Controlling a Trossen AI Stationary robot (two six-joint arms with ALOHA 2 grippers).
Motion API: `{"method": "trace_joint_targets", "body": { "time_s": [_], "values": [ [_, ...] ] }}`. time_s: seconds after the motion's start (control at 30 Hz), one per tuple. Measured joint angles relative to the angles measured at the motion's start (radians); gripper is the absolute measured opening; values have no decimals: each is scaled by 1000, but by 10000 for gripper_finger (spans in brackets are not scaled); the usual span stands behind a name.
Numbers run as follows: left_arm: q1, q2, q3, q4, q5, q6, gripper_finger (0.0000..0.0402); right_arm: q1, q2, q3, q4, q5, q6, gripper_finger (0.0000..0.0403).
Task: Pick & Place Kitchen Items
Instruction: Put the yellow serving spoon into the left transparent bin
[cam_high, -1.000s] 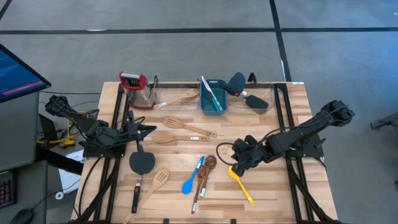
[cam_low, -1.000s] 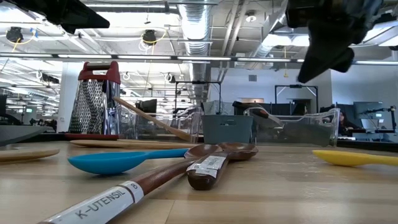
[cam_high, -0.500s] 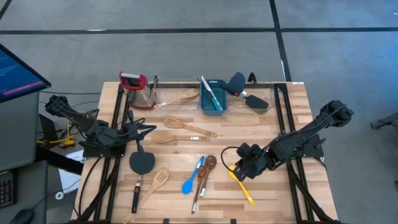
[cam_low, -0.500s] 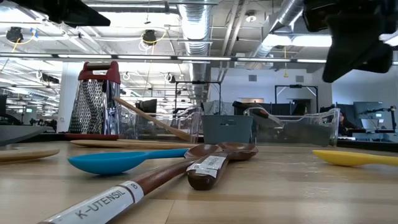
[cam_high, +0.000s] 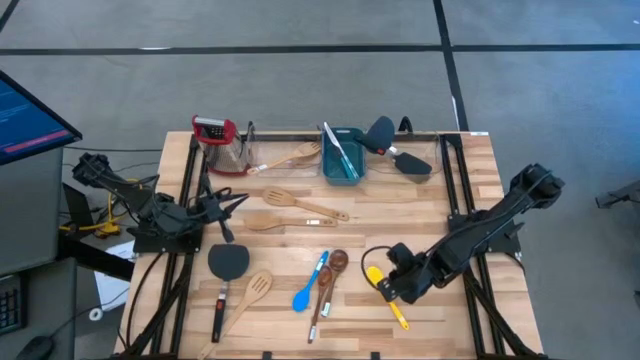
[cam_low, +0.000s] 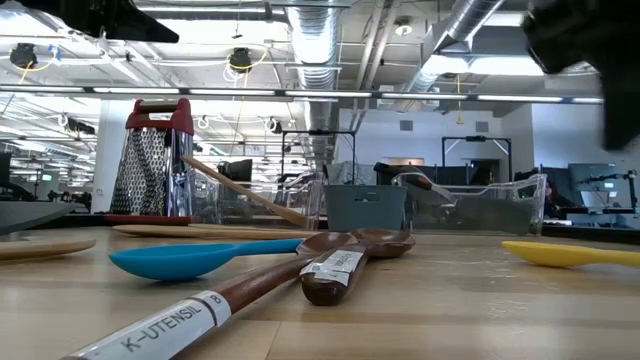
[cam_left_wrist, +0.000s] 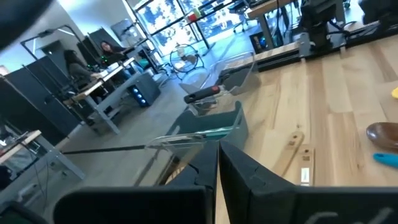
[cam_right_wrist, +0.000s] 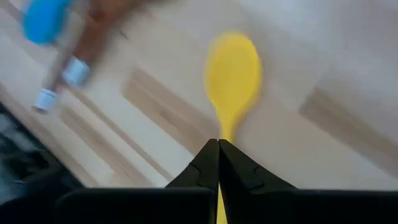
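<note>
R gripper (cam_high: 384, 288) hovers over the yellow spoon's (cam_high: 374, 276) handle, fingers closed, empty. L gripper (cam_high: 236, 200) waits well left of spoon, closed too.

You are looking past the left gripper (cam_left_wrist: 217, 163), its two dark fingers (cam_left_wrist: 245, 169) pressed together over the pale wood table (cam_left_wrist: 348, 93). Just beyond the fingertips stands the teal tub (cam_left_wrist: 208, 127), with a clear bin (cam_left_wrist: 233, 67) behind it holding a black-and-red handle (cam_left_wrist: 202, 94). A pale wooden handle (cam_left_wrist: 291, 149) lies on the boards near the fingers, a brown spoon bowl (cam_left_wrist: 382, 132) and a blue tip (cam_left_wrist: 387, 159) show at the frame's edge, and seated people (cam_left_wrist: 78, 62) work at desks in the room beyond.
</note>
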Motion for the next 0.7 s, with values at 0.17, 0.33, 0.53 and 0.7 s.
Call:
{"method": "trace_joint_targets", "body": {
  "time_s": [0.17,0.33,0.53,0.7],
  "values": [
    [32,-1,0,59,-4,24,4,14,85,35,20,-45,-17,0],
    [78,-1,0,110,-4,57,4,10,175,157,12,-47,-109,0],
    [128,2,0,123,-3,58,4,12,290,353,-273,-53,-117,0],
    [168,2,0,131,-3,59,4,26,366,466,-402,-73,-116,0]
  ]
}}
